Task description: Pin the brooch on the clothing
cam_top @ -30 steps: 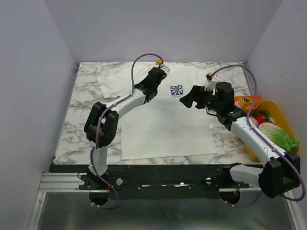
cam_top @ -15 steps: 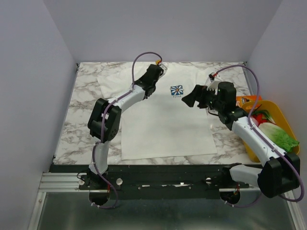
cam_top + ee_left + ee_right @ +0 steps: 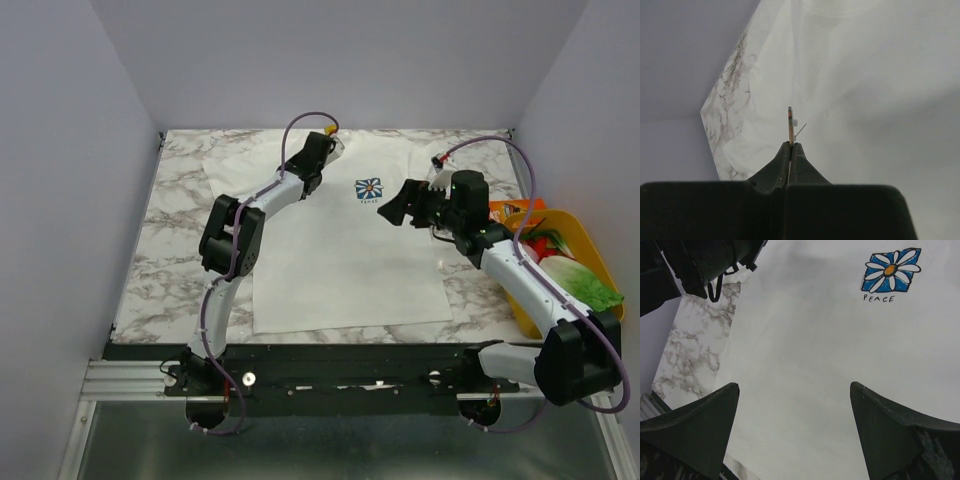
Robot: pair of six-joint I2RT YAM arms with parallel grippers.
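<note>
The clothing (image 3: 340,260) is a white T-shirt lying flat on the marble table, with a blue-and-white flower print (image 3: 368,189) on its chest. In the left wrist view my left gripper (image 3: 790,145) is shut on the brooch (image 3: 790,122). The brooch shows edge-on above the fingertips, with its thin pin wire sticking out to the right. It hangs over the shirt (image 3: 865,90) near the left shoulder. From above, the left gripper (image 3: 308,180) sits by the collar. My right gripper (image 3: 395,207) is open and empty over the chest, beside the print (image 3: 890,271); its fingers (image 3: 715,415) stand wide apart.
A yellow basket (image 3: 590,235) holding vegetables stands at the right edge, with an orange packet (image 3: 508,211) next to it. Grey walls close in the table on three sides. The left arm's dark body (image 3: 705,260) shows at the top left of the right wrist view.
The left arm has swung its elbow up and to the right, and its gripper has come lower and shifted slightly to the left with the brooch held. The right gripper has barely moved.
</note>
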